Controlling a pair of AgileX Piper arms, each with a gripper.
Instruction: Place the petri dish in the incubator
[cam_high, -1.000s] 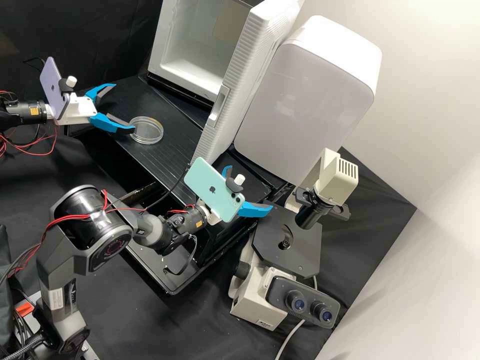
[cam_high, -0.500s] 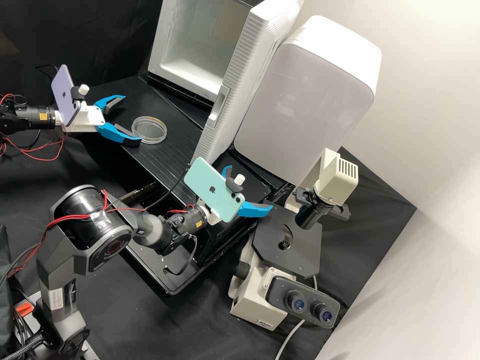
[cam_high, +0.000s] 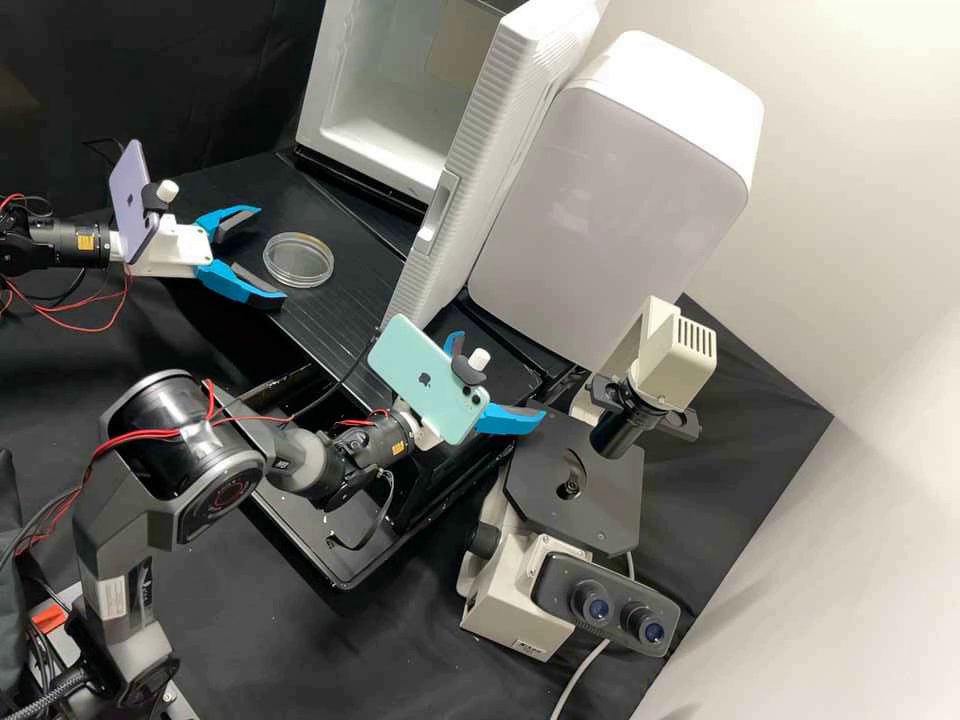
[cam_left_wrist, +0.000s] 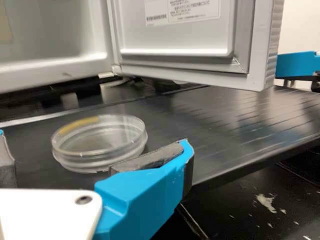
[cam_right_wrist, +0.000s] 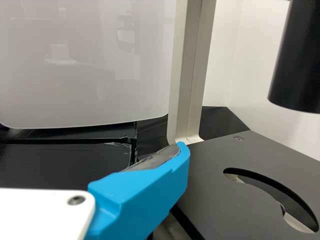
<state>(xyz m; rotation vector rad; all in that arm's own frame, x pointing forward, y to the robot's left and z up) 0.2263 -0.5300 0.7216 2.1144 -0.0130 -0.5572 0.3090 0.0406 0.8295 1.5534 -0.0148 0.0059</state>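
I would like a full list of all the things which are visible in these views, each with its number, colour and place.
petri dish: one, clear, lying on the platform in front of the incubator
incubator: one, white, at the back of the platform, with its door swung open
platform: one, black, ribbed, on the bench
microscope: one, off-white with a black stage, to the right of the platform
cloth: one, black, covering the bench
phones: two, a purple phone on the left wrist and a mint phone on the right wrist
left gripper: one, white and blue, jaws open, close to the petri dish
right gripper: one, white and blue, jaws open, beside the microscope stage
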